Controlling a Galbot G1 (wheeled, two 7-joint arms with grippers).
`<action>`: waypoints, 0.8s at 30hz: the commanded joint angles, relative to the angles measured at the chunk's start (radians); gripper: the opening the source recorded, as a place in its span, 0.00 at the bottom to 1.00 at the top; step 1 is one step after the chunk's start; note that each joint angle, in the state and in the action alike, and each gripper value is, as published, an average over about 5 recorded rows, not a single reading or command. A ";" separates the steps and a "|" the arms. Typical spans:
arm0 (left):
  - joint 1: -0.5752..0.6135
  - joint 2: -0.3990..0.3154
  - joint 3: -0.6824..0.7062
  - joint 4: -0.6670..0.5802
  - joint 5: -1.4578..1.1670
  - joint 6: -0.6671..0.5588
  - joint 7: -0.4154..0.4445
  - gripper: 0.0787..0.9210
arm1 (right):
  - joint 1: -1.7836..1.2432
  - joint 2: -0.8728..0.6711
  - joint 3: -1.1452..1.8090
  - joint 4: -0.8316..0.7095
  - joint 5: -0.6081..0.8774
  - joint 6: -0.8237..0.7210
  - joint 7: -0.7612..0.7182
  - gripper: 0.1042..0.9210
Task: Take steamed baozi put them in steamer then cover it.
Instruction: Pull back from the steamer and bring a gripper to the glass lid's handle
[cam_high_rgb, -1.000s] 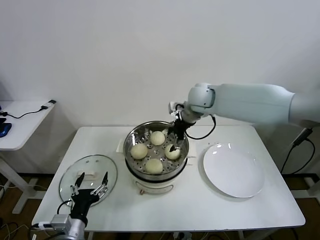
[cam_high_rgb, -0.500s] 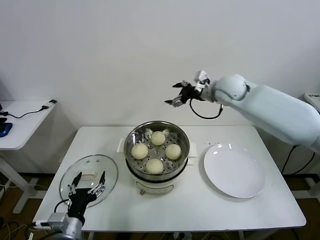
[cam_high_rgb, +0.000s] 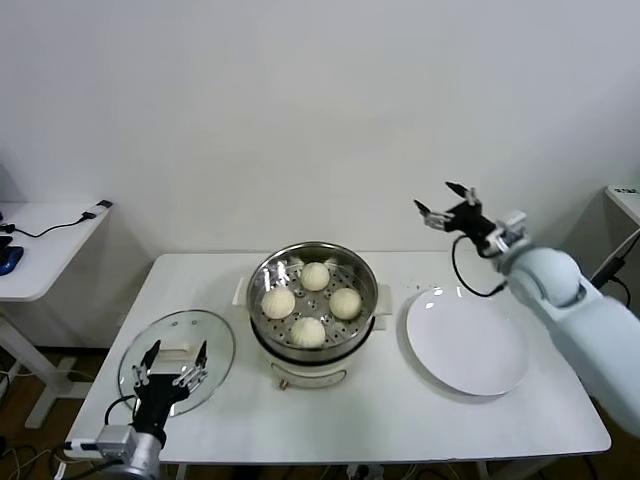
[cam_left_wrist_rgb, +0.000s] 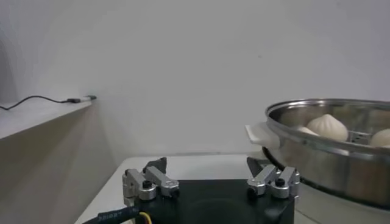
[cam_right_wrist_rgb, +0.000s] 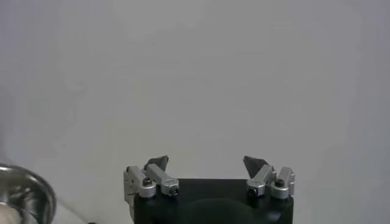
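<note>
four baozi are in, the cover is next

i see all four steamed baozi (cam_high_rgb: 312, 303) lying on the perforated tray inside the steamer (cam_high_rgb: 313, 340), which stands in the middle of the bench (cam_high_rgb: 400, 410). the white plate (cam_high_rgb: 467, 341) on the robot's right side of the steamer has nothing on it. so i judge the loading step is finished and the covering step is the one in hand, not yet begun.

the cover (cam_high_rgb: 177, 345) lies flat on the bench on the robot's left side of the steamer, near it but apart, with its white handle facing up. the left end effector (cam_high_rgb: 170, 367) hovers at the near edge of the cover, fingers pointing forward and spread wide, and it holds nothing. in the left wrist view its two fingers (cam_left_wrist_rgb: 151, 182) stand well apart with only the bench between them, and the steamer rim (cam_left_wrist_rgb: 329, 131) with baozi tops shows beyond.

the right end effector (cam_high_rgb: 447, 207) is raised above the far edge of the plate, well apart from the steamer, with the arm bent back toward the robot's right. its jaws are also fully open and empty; the right wrist view shows only the wall between them.

for the next move i think the left arm must reach the handle of the cover, close on it, lift it level and set it down centred on the rim. the glass may slip if the grasp on the handle is off-centre.
</note>
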 joint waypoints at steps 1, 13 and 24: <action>0.000 0.014 0.002 0.048 0.108 -0.078 -0.021 0.88 | -0.737 0.253 0.592 0.071 -0.164 0.224 -0.003 0.88; -0.031 0.089 -0.048 0.207 0.773 -0.305 -0.162 0.88 | -0.878 0.492 0.546 0.078 -0.247 0.314 -0.013 0.88; -0.125 0.174 0.009 0.619 1.448 -0.344 -0.536 0.88 | -0.894 0.498 0.488 0.110 -0.269 0.278 0.049 0.88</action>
